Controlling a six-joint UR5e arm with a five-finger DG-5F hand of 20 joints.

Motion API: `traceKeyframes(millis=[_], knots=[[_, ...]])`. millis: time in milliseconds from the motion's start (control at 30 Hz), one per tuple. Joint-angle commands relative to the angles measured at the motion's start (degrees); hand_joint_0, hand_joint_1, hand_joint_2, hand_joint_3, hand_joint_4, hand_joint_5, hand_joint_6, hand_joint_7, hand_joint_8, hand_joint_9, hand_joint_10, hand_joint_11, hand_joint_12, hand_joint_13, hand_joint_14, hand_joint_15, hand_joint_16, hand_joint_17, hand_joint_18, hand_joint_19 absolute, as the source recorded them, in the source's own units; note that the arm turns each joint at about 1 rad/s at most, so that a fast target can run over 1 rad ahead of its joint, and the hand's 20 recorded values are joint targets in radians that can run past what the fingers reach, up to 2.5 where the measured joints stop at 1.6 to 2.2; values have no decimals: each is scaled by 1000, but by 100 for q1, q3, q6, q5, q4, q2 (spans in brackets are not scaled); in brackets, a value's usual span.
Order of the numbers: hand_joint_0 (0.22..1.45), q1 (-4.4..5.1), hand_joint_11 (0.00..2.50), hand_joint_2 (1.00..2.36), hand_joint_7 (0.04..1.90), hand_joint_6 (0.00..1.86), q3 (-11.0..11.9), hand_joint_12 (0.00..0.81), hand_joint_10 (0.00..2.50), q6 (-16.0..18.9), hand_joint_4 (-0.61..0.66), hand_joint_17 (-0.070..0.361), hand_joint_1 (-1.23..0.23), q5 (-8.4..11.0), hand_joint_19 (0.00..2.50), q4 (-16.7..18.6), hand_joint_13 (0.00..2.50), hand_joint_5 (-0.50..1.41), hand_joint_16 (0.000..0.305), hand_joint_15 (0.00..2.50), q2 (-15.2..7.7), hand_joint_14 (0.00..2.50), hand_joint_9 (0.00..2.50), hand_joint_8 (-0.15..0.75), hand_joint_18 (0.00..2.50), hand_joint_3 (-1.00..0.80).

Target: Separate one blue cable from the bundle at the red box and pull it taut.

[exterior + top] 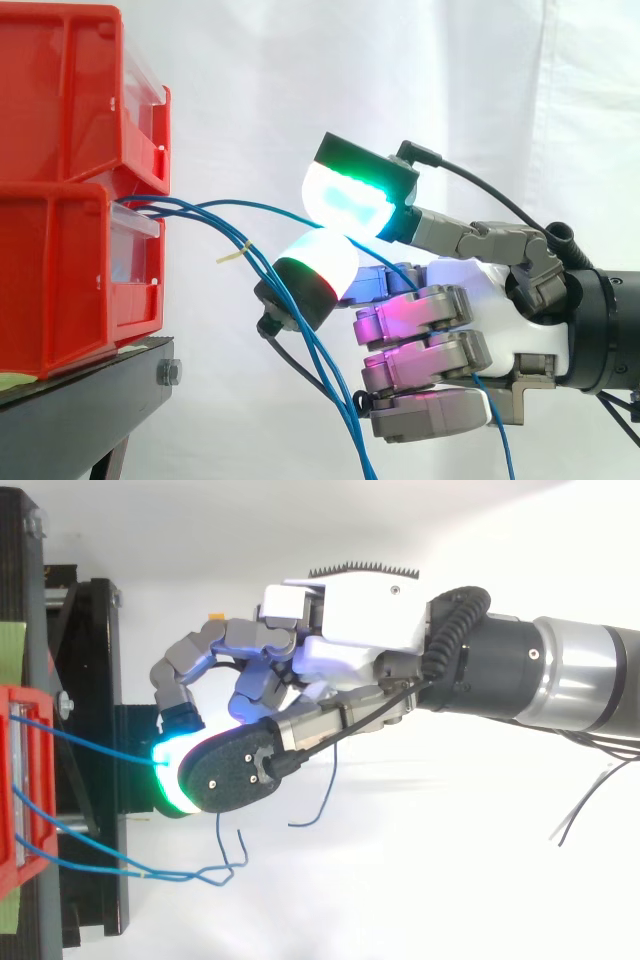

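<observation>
Two stacked red bins (60, 200) stand on a black stand (90, 385) at the left. Several thin blue cables come out of the lower bin's front (25, 780). One blue cable (250, 207) runs almost straight from the bin to my hand (500, 290), apart from the others. Two glowing fingertips, one green (345, 195) and one white (318, 258), pinch it about a hand's length from the bin. In the top view the same cable (90, 742) enters the pinch under the hand (350, 630). The other fingers are curled toward the palm.
The remaining blue cables (320, 360) sag from the bin and hang down in front of the hand; one carries a small yellow tie (233, 255). A loose cable end (495, 420) dangles below the palm. A white curtain forms the background.
</observation>
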Motion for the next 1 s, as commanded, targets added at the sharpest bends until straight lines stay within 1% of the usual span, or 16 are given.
traceKeyframes(millis=[0, 167, 267, 433, 467, 500, 567, 600, 967], knots=[[706, 0, 1546, 1016, 1122, 924, -1, 358, 1683, -60, -78, 83, -747, 5, 1703, 0, 946, -186, 37, 1360, 0, 2496, 1069, 264, 1337, -278], [707, -9, 1503, 1017, 1127, 924, -1, 362, 1843, -148, -82, 82, -750, 5, 1719, 18, 929, -185, 37, 1375, 0, 2500, 1031, 259, 1340, -276], [704, -18, 1461, 1017, 1146, 922, -1, 362, 1918, -157, -92, 82, -753, 5, 1718, 35, 903, -183, 36, 1334, 0, 2500, 1001, 264, 1337, -261], [704, -26, 1429, 1018, 1160, 922, -1, 358, 1929, -157, -107, 84, -757, 5, 1723, 35, 890, -180, 38, 1345, 0, 2500, 987, 270, 1330, -237], [704, -26, 1430, 1018, 1161, 923, -1, 360, 1929, -157, -107, 82, -758, 14, 1724, 35, 888, -179, 36, 1317, 0, 2500, 986, 271, 1330, -235], [705, -26, 1432, 1018, 1160, 923, -9, 361, 1927, -157, -107, 82, -759, 22, 1731, 35, 888, -179, 36, 1339, 0, 2500, 986, 272, 1330, -235], [707, -26, 1441, 1018, 1161, 923, -1, 359, 1921, -157, -107, 80, -760, 84, 1716, 35, 887, -179, 36, 1309, 0, 2500, 984, 272, 1329, -235], [707, -26, 1425, 1018, 1156, 923, -1, 360, 1924, -157, -112, 81, -760, 93, 1726, 35, 888, -178, 36, 1333, 0, 2500, 985, 270, 1328, -235], [710, -26, 1421, 1018, 1154, 923, -9, 359, 1932, -157, -109, 80, -761, 93, 1709, 27, 889, -178, 36, 1312, 0, 2500, 974, 275, 1323, -242]])
